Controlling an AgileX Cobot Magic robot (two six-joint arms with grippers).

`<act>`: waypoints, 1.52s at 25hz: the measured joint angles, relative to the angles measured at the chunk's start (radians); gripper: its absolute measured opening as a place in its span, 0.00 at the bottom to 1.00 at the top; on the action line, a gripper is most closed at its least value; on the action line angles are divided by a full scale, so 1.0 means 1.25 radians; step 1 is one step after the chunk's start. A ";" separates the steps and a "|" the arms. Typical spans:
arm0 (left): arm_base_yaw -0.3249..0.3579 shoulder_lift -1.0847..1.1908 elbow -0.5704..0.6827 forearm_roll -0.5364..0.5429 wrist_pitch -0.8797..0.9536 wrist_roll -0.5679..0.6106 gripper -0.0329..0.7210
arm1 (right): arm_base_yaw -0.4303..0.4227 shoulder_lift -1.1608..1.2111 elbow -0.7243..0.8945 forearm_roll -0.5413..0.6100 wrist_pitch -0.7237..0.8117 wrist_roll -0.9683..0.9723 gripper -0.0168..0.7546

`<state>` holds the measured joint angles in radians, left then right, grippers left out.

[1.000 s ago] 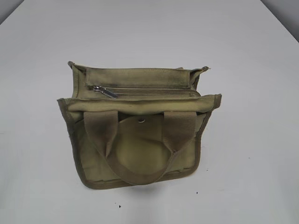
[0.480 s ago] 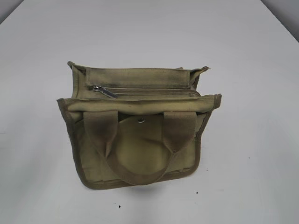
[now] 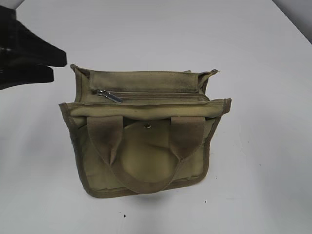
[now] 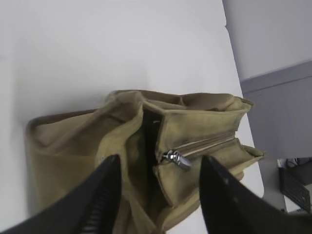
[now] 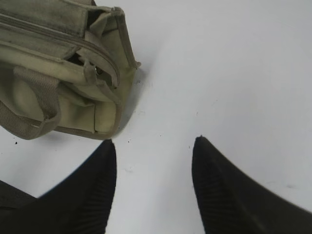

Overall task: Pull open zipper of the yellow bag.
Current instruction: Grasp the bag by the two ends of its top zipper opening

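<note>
The yellow bag [image 3: 146,151] stands on the white table, handles toward the camera. Its zipper [image 3: 161,94] runs along the top and is closed, with the silver slider [image 3: 108,95] at the left end. My left gripper [image 3: 58,67] hovers open at the upper left, a short way off the bag's left corner. In the left wrist view the bag [image 4: 87,141] lies below the open gripper [image 4: 160,161], and the slider [image 4: 178,159] shows between the fingers but farther off, untouched. My right gripper [image 5: 154,141] is open over bare table, to the right of the bag [image 5: 58,53].
The white table [image 3: 263,161] stretches around the bag on all sides. Its far right edge [image 3: 295,12] shows against a grey background. In the left wrist view the table edge [image 4: 251,141] runs just beyond the bag's end.
My left gripper has come into the exterior view from the upper left, toward the bag's left corner. The bag and slider have not moved.
</note>
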<state>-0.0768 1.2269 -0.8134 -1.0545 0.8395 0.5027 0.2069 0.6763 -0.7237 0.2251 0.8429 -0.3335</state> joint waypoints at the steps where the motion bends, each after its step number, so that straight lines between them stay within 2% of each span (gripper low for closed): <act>1: -0.020 0.024 -0.017 -0.001 0.000 0.000 0.58 | 0.000 0.037 -0.023 0.005 -0.001 -0.013 0.54; 6: -0.110 0.126 -0.081 -0.002 -0.013 0.002 0.58 | 0.000 0.223 -0.136 0.055 -0.016 -0.092 0.54; 12: -0.135 0.235 -0.123 -0.012 -0.039 0.002 0.58 | 0.009 0.371 -0.246 0.182 -0.030 -0.225 0.54; 15: -0.139 0.270 -0.148 -0.028 -0.039 0.002 0.56 | 0.065 0.435 -0.284 0.218 -0.038 -0.294 0.54; 18: -0.156 0.293 -0.175 -0.029 -0.034 0.002 0.44 | 0.149 0.502 -0.315 0.223 -0.063 -0.335 0.54; 23: -0.182 0.301 -0.194 -0.019 -0.029 0.002 0.10 | 0.268 0.622 -0.380 0.223 -0.111 -0.358 0.53; 24: -0.182 0.301 -0.198 -0.015 -0.023 0.002 0.07 | 0.285 0.642 -0.398 0.223 -0.114 -0.367 0.53; 29: -0.183 0.301 -0.213 -0.002 0.006 0.002 0.07 | 0.354 0.753 -0.487 0.223 -0.120 -0.401 0.51; 38: -0.183 0.301 -0.216 0.001 0.010 0.002 0.07 | 0.363 0.857 -0.523 0.220 -0.134 -0.407 0.51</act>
<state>-0.3057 1.6028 -1.0838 -1.0527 0.8526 0.5047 0.6608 1.7475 -1.3775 0.5006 0.6756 -0.8424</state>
